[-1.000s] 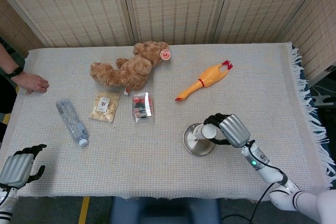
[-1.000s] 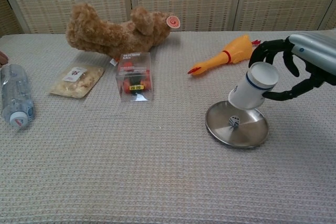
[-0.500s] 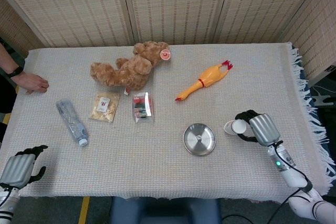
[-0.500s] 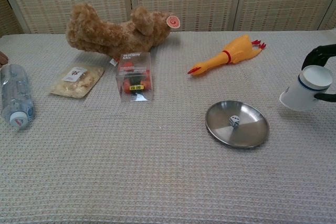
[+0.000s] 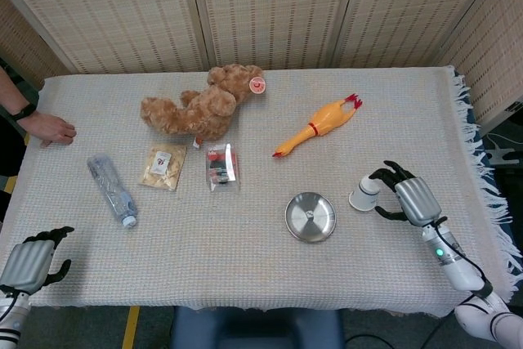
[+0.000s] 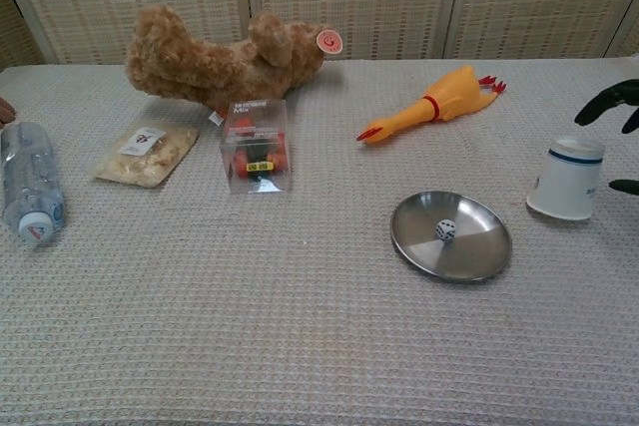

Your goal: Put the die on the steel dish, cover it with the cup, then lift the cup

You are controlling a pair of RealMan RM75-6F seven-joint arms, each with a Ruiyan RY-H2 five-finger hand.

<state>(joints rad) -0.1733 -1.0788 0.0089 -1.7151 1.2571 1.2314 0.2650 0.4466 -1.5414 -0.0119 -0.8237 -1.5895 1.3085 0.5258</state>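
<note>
Near us on the bench (image 6: pixel 300 346), the die (image 6: pixel 444 231) sits on the steel dish (image 6: pixel 451 236), uncovered. Our cup (image 6: pixel 567 179) stands upside down on the cloth, just beside the dish on its right. We think the job looks done. Our right robot hand (image 5: pixel 409 199) is released, fingers spread by the cup. Half a second ago it gripped the cup in the air. Our left robot hand (image 5: pixel 29 261) rests at the near edge, holding nothing, unmoved. Farther back lies the teddy bear (image 6: pixel 225 62).
</note>
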